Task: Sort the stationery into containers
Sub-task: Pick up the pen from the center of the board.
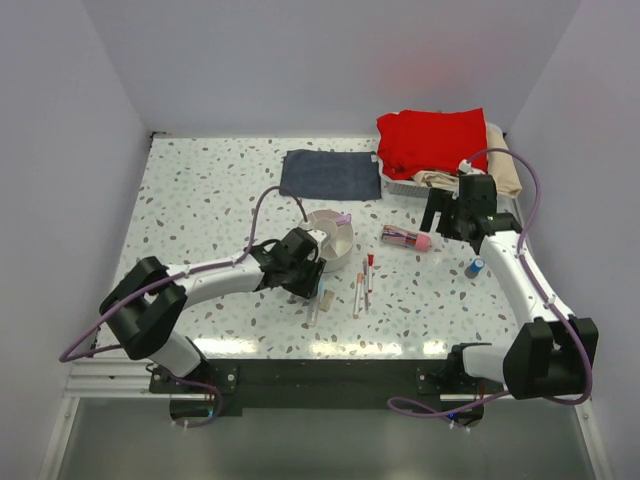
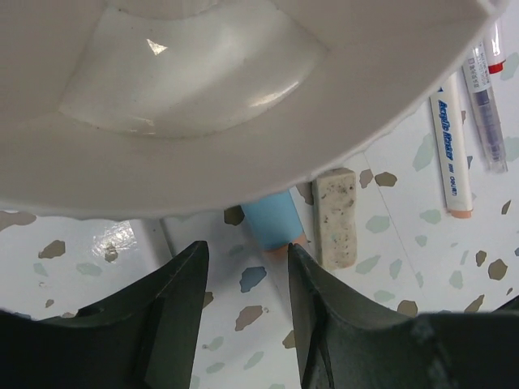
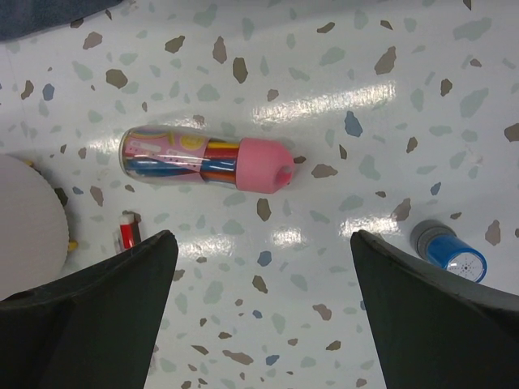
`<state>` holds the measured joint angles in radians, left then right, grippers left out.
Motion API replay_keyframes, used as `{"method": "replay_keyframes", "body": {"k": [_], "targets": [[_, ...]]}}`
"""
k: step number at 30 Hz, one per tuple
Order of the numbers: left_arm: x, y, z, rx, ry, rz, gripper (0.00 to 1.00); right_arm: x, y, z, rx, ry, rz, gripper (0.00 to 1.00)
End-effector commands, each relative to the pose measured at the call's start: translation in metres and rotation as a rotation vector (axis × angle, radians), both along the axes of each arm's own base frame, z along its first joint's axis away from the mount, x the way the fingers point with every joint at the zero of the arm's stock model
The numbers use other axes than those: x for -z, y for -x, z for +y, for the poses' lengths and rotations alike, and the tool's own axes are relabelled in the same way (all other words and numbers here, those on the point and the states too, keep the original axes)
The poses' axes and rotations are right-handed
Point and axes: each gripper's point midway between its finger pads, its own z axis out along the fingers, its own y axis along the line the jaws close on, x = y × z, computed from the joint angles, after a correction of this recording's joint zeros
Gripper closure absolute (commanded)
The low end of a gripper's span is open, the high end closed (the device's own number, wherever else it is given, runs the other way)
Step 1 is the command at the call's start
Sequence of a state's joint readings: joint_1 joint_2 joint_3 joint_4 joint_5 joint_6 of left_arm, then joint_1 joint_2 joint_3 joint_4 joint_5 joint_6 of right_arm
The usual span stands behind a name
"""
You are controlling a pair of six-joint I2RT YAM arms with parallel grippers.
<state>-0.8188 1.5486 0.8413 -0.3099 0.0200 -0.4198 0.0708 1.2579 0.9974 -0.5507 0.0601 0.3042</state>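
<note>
Though released and empty, favours left gripper (image 2: pixel 247 253) over right gripper (image 3: pixel 261 239): blue pen (image 2: pixel 274 223) just ahead of jaws, long axis running under near rim of bowl (image 2: pixel 365 105).

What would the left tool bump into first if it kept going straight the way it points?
Probably the light-blue piece just ahead of the left tool, half hidden under the rim of the bowl, beside a beige block. Depth is unclear.
</note>
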Motion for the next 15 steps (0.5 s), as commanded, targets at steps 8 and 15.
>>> {"method": "replay_keyframes", "body": {"k": [8, 15], "targets": [[-0.003, -0.014, -0.023, 0.008, 0.015, -0.068, 0.51, -0.001, -0.001, 0.001, 0.016, -0.024, -0.041, 0.08], [0.002, -0.005, -0.032, 0.052, 0.006, -0.064, 0.51, 0.002, 0.005, 0.000, 0.015, -0.022, -0.039, 0.07]]}}
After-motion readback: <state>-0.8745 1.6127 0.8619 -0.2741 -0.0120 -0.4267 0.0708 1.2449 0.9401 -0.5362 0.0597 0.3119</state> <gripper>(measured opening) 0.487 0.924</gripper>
